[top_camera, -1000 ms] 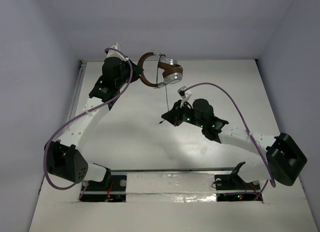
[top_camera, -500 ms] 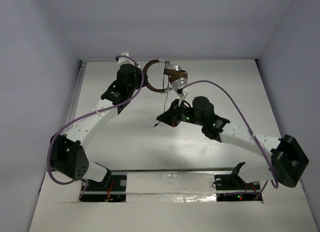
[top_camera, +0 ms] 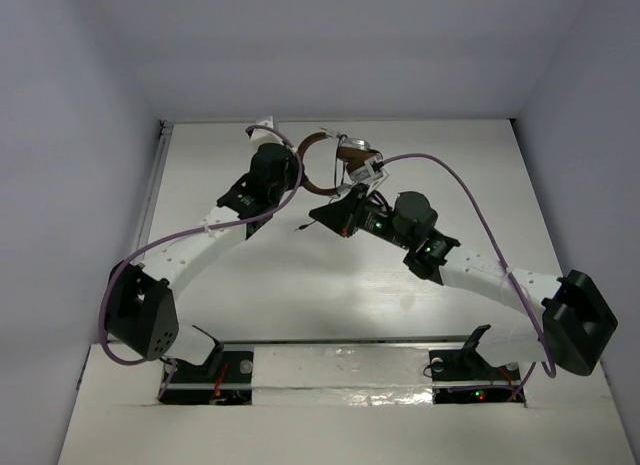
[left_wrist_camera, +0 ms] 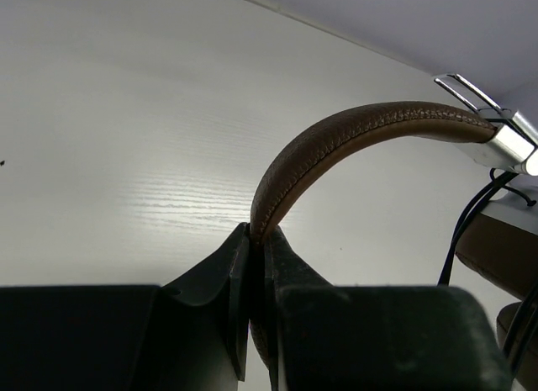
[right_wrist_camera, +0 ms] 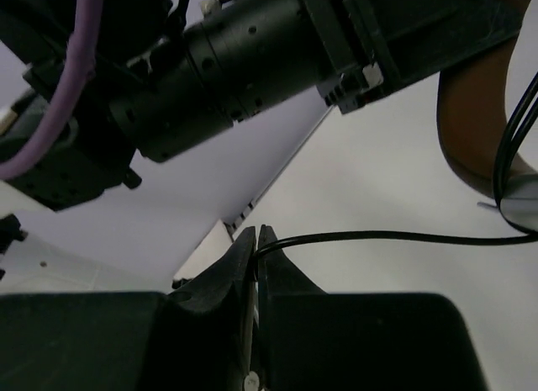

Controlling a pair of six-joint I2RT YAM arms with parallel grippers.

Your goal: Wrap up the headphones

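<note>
clamping headphones [top_camera: 357,151] headband [left_wrist_camera: 353,127], left gripper [left_wrist_camera: 256,240] nearly closed; right gripper [right_wrist_camera: 256,240] pinched tight on cord [right_wrist_camera: 378,235].

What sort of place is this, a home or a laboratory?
Most likely a robot laboratory cell: a white table closed in by plain pale walls, with the left arm and right arm, bolted at its near edge, holding the headphones.
</note>
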